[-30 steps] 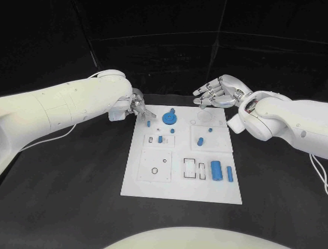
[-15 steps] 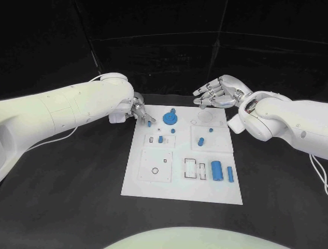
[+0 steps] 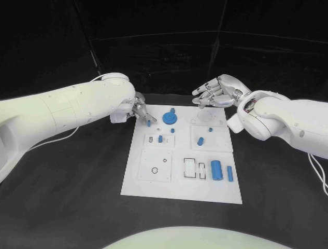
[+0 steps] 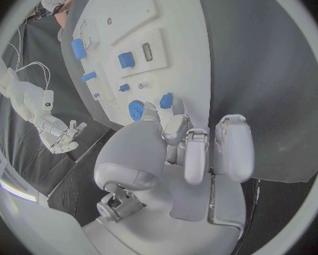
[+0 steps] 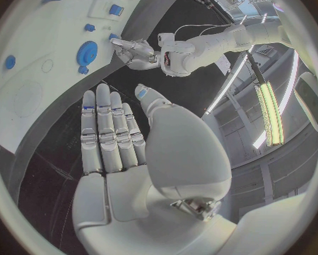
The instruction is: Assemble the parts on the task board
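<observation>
On the black table (image 3: 74,171), task board (image 3: 182,192) recesses hold blue parts (image 3: 217,168); left hand (image 3: 138,110) at one, right hand (image 3: 217,93) spread, holding nothing.

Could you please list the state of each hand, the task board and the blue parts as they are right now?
left hand: at the board's far left corner, fingertips at a small blue part; whether it grips the part cannot be told.
right hand: open, fingers apart, holding nothing, above the board's far edge.
task board: flat on the table.
blue round part: lying on the board, untouched.
two blue cylinders: lying side by side, untouched.
</observation>
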`<action>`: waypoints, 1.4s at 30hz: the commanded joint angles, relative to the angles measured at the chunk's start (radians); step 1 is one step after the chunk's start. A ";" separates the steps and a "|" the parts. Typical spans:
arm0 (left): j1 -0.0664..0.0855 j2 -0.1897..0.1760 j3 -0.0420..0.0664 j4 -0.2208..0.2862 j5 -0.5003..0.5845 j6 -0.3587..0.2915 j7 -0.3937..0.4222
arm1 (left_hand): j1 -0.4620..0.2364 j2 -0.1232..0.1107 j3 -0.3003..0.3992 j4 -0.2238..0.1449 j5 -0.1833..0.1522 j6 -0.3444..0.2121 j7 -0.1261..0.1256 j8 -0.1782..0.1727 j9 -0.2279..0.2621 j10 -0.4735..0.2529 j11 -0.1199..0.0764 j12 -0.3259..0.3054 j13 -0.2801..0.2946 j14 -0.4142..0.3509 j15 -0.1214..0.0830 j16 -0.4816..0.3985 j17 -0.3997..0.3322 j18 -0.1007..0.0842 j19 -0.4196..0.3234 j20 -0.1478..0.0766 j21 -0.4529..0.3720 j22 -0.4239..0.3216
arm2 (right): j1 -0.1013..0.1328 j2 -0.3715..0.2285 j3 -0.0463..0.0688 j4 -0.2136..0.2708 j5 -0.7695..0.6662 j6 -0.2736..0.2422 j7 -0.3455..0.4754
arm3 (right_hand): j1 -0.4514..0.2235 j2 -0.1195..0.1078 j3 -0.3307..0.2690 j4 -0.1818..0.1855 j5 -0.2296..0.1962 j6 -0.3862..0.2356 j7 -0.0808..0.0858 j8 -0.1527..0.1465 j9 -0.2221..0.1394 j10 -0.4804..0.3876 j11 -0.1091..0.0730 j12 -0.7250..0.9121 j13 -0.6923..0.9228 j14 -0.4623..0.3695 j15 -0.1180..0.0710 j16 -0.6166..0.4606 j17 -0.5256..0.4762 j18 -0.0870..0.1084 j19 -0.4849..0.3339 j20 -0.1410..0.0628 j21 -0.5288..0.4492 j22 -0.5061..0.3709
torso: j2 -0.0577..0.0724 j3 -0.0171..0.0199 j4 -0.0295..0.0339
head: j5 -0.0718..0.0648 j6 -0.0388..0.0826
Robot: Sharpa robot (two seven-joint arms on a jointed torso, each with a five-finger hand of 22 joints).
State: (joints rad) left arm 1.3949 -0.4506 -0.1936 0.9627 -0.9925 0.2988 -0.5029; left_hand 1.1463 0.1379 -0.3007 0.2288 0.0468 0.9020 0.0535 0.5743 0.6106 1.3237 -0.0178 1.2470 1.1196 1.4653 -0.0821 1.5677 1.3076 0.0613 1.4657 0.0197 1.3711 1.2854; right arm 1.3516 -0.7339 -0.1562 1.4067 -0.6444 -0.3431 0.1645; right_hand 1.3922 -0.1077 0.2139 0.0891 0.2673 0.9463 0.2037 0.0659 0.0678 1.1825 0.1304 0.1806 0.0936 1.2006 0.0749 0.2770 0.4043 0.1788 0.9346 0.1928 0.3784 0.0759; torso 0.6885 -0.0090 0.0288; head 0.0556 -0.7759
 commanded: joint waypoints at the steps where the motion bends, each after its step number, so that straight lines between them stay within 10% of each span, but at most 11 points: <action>1: 0.001 0.002 0.001 -0.002 -0.007 -0.002 0.013 | 0.008 0.004 -0.003 -0.002 0.000 -0.006 0.002 0.005 0.002 -0.010 0.001 -0.007 -0.005 0.105 0.000 0.003 0.263 -0.003 0.025 0.001 -0.005 -0.001 | 0.002 0.001 0.001 0.000 0.003 0.005 0.009 | -0.008 0.001 0.000 0.007 -0.003 -0.007 0.002 0.004 0.001 -0.008 -0.001 -0.001 -0.001 -0.007 0.000 0.003 -0.001 0.004 0.001 0.007 -0.004 -0.001 | 0.001 -0.0001 0.0004 | -0.001 -0.001; 28: 0.001 0.010 0.001 -0.006 -0.007 0.027 0.027 | 0.124 0.074 0.067 -0.100 0.001 -0.020 0.002 0.019 0.028 -0.020 0.001 -0.013 -0.010 0.105 0.002 0.003 0.263 -0.002 0.016 0.006 0.000 0.010 | 0.002 0.006 0.001 -0.002 0.003 0.007 0.010 | -0.008 0.001 0.000 0.008 -0.001 -0.007 0.002 0.004 0.001 -0.008 -0.001 -0.001 -0.001 -0.007 0.000 0.004 -0.001 0.004 0.001 0.007 -0.005 -0.002 | 0.000 -0.0005 0.0006 | -0.002 -0.009; 36: 0.001 0.009 0.001 -0.007 0.004 0.039 0.043 | 0.271 0.146 0.194 -0.218 0.003 -0.047 -0.013 0.002 0.026 -0.026 -0.015 -0.019 -0.009 0.105 -0.010 0.003 0.263 -0.003 0.016 -0.002 0.005 0.018 | 0.002 0.009 0.001 -0.004 0.003 0.005 0.015 | -0.008 0.001 0.000 0.008 0.000 -0.008 0.002 0.004 0.001 -0.009 -0.001 0.000 -0.001 -0.008 0.000 0.005 -0.001 0.004 0.001 0.007 -0.005 -0.002 | 0.000 -0.0010 0.0001 | -0.007 -0.005; 42: 0.001 0.003 0.001 -0.002 0.016 0.039 0.054 | 0.228 0.117 0.338 -0.288 0.000 -0.051 0.002 -0.010 0.025 -0.034 0.000 -0.040 -0.023 0.105 -0.002 0.003 0.263 -0.004 0.014 0.002 0.009 0.026 | 0.001 0.011 0.001 -0.007 0.003 0.005 0.018 | -0.007 0.002 0.001 0.008 0.001 -0.007 0.002 0.004 0.001 -0.008 -0.001 0.000 -0.001 -0.007 0.000 0.005 -0.001 0.004 0.001 0.007 -0.006 -0.002 | -0.001 -0.0004 0.0011 | -0.004 -0.007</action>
State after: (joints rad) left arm 1.3958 -0.4460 -0.1924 0.9594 -0.9878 0.3221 -0.4674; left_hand 1.3890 0.2558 -0.0951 0.0620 0.0454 0.8499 0.0518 0.5689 0.6325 1.2914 -0.0214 1.2110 1.0972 1.4689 -0.0856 1.5677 1.3074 0.0614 1.4657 0.0198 1.3750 1.3082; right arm 1.3509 -0.7237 -0.1562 1.3998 -0.6444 -0.3422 0.1682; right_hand 1.3922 -0.1077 0.2167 0.0919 0.2673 0.9463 0.2037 0.0659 0.0678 1.1826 0.1304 0.1806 0.0937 1.2007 0.0749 0.2768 0.4044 0.1788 0.9346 0.1928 0.3784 0.0752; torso 0.6882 -0.0097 0.0296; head 0.0496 -0.7814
